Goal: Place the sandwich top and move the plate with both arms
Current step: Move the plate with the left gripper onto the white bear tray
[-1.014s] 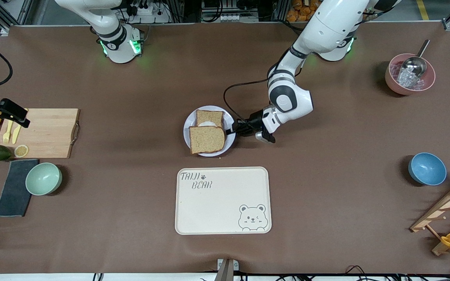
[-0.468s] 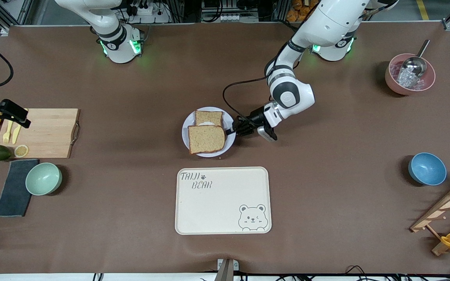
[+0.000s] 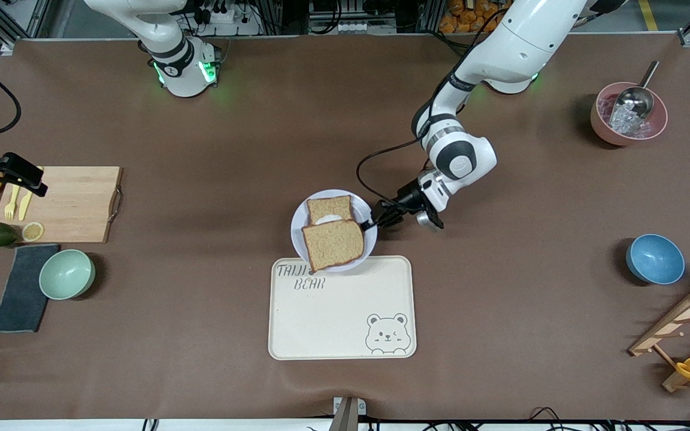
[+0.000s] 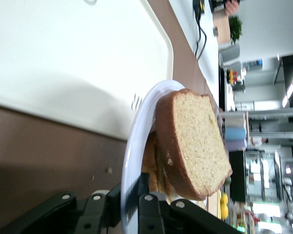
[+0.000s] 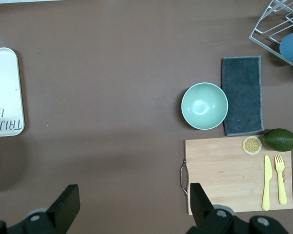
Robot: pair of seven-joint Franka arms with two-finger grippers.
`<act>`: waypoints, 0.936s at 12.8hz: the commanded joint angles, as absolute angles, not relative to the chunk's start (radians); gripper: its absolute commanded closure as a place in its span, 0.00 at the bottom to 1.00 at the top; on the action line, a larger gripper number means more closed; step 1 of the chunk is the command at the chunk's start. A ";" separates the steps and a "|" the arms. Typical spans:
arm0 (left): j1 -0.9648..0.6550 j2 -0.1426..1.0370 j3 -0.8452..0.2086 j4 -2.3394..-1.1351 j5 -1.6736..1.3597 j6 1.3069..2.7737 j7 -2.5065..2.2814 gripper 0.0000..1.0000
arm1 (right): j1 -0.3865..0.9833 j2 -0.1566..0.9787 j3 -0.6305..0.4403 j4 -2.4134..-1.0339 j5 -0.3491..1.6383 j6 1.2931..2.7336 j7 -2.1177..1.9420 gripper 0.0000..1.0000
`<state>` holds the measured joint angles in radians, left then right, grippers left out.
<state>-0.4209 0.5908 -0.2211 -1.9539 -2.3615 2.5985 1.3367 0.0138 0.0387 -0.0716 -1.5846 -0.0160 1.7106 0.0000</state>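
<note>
The pale plate (image 3: 368, 242) hangs over the table and the robot-side edge of the bear-print tray (image 3: 341, 317). My left gripper (image 3: 373, 222) is shut on its rim at the left arm's side. In the left wrist view the fingers (image 4: 151, 212) pinch the rim of the plate (image 4: 136, 141) from both faces. The sandwich top (image 3: 333, 244), a brown slice, lies askew on the egg slice (image 3: 329, 209); it also shows as the sandwich top (image 4: 195, 141) in the left wrist view. My right gripper (image 3: 21, 176) waits open over the cutting board (image 3: 75, 203), with nothing between its jaws (image 5: 134, 207).
Beside the board (image 5: 234, 175) are a green bowl (image 5: 204, 106), a grey cloth (image 5: 241, 95) and an avocado (image 5: 279, 140); on it are a lemon slice (image 5: 252, 145) and yellow cutlery (image 5: 273, 185). A blue bowl (image 3: 654, 258), a pink bowl with a scoop (image 3: 628, 112) and a wooden rack (image 3: 686, 329) stand toward the left arm's end.
My left gripper has carried the plate and both slices toward the front camera, from bare table to over the tray's edge. The right arm has not moved.
</note>
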 commanded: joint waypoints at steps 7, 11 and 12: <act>-0.437 0.791 -0.225 -1.632 -2.511 2.783 1.355 1.00 | 0.020 0.049 -0.072 -1.575 -0.021 1.698 0.021 0.00; -0.442 0.854 -0.189 -1.545 -2.508 2.786 1.359 1.00 | 0.020 0.051 -0.072 -1.575 -0.021 1.698 0.020 0.00; -0.448 0.874 -0.177 -1.517 -2.507 2.786 1.361 1.00 | 0.020 0.051 -0.072 -1.575 -0.020 1.698 0.021 0.00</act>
